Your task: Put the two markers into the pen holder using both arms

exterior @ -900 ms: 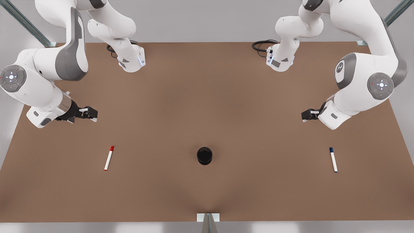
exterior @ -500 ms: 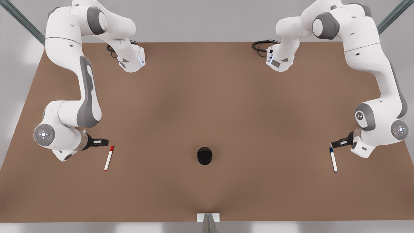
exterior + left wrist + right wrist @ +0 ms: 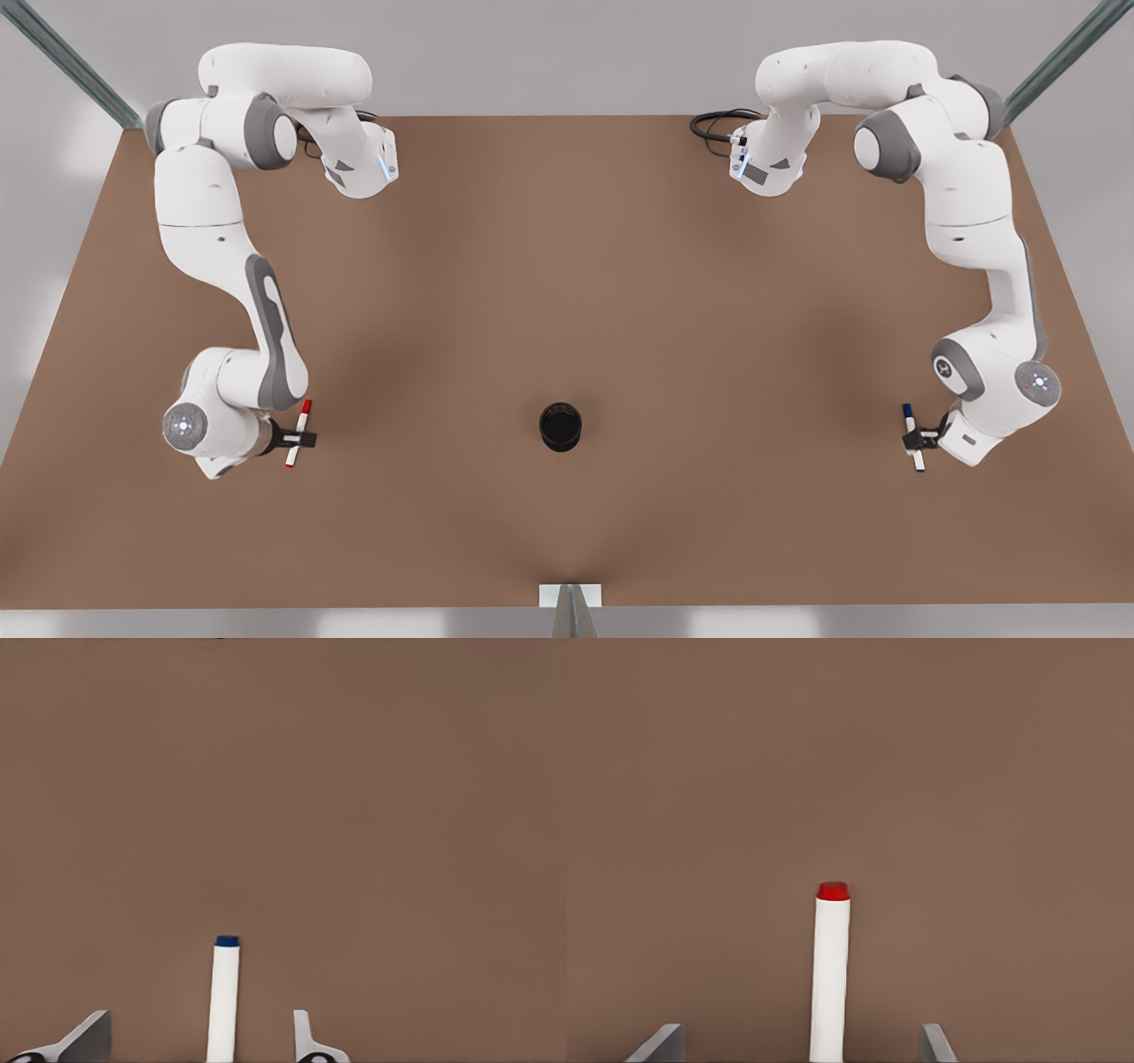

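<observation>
You are straddling both markers on the table [image 3: 567, 266] with spread fingers: left gripper [image 3: 915, 438] over the blue marker [image 3: 912, 437], right gripper [image 3: 297, 437] over the red marker [image 3: 298, 432]. Centre each, seemingly mid-barrel, before pinching; pen holder [image 3: 561, 426] is waiting between.

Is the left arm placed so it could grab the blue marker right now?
Probably yes. The left tool straddles the blue marker, open fingers on either side with bare table around it, and nothing sits between them; closing looks enough.
</observation>
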`<state>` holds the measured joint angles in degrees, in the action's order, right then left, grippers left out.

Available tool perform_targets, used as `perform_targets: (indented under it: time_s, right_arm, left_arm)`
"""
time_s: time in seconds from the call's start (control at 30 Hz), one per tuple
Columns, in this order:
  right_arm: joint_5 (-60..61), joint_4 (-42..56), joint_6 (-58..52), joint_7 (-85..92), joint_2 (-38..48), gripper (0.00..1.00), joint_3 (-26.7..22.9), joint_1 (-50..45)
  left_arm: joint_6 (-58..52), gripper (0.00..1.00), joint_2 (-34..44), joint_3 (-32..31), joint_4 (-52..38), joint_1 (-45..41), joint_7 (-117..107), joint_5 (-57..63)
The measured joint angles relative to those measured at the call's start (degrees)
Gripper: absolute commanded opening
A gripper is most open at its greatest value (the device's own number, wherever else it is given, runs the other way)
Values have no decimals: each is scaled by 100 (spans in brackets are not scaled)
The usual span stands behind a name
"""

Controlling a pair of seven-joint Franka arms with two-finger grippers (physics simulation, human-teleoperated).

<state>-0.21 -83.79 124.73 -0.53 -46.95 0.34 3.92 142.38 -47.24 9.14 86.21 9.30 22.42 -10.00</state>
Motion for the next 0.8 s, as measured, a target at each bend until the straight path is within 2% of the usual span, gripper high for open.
perform_targets:
  time_s: [0.03,0.1,0.13,0.2,0.23,0.27,0.33,0.6,0.7,0.77,0.8]
  right_arm:
    - [-43,-4,92,-5,-59,92,-3,6]
    - [-99,-1,229,-11,-102,72,-1,11]
    - [-119,0,280,-16,-107,69,0,12]
    - [-145,0,360,-23,-111,67,1,13]
    - [-154,-2,391,-27,-115,66,1,13]
    - [-160,-12,417,-31,-117,65,1,13]
    - [-169,-22,458,-37,-119,64,1,13]
    - [-179,-35,539,-45,-161,60,1,23]
    - [-179,-35,560,-47,-197,60,1,29]
    - [-179,-35,568,-48,-205,56,1,30]
    - [-179,-35,571,-49,-206,51,1,30]
  left_arm:
    - [68,100,-49,0,-7,1,107,-20]
    - [173,100,-105,-5,-19,-4,299,-84]
    - [214,99,-134,-7,-21,-10,384,-118]
    - [278,95,-192,-9,-22,-12,539,-165]
    - [303,88,-212,-9,-22,-13,610,-180]
    - [325,76,-224,-10,-23,-12,675,-189]
    - [358,64,-252,-10,-23,-8,795,-202]
    - [417,48,-347,-10,-23,-7,1172,-222]
    - [434,32,-358,-9,-23,-8,1255,-208]
    - [442,24,-354,-8,-23,-7,1290,-189]
    - [448,21,-353,-8,-23,-7,1299,-175]
